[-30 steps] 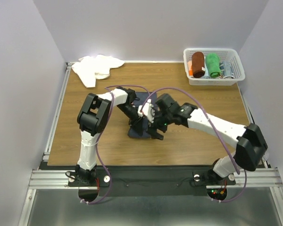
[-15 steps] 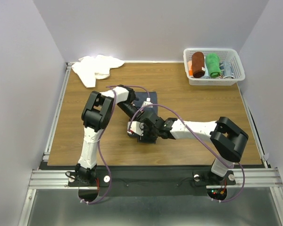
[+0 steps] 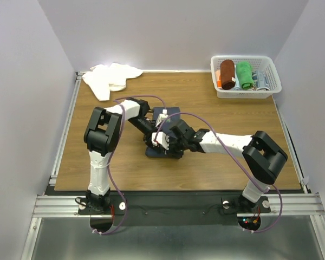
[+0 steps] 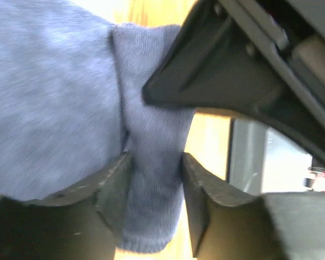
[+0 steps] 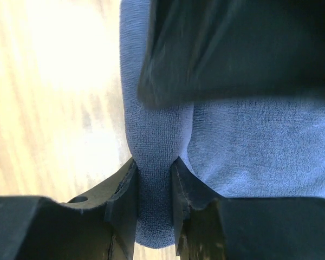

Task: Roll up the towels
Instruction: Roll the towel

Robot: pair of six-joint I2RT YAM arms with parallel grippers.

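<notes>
Since a second ago my right arm has drawn its elbow in and laid its forearm low across the table, and its fingers have narrowed; my left arm has edged its elbow left. Both now meet at the table's middle, over the slate-blue towel. The left arm rises from its base, bends sharply and angles its wrist down at the cloth. The right reaches leftward from a raised elbow.

My left gripper holds a fold of the towel, with cloth filling the gap between its fingers. My right gripper pinches a rolled edge of the same towel tightly, its fingers narrow. Each gripper's dark body looms close in the other's view.

A white towel lies crumpled in the far left corner. In the far right corner a white basket holds a rolled rust-brown towel and a green towel. Pale walls enclose the wooden table.
</notes>
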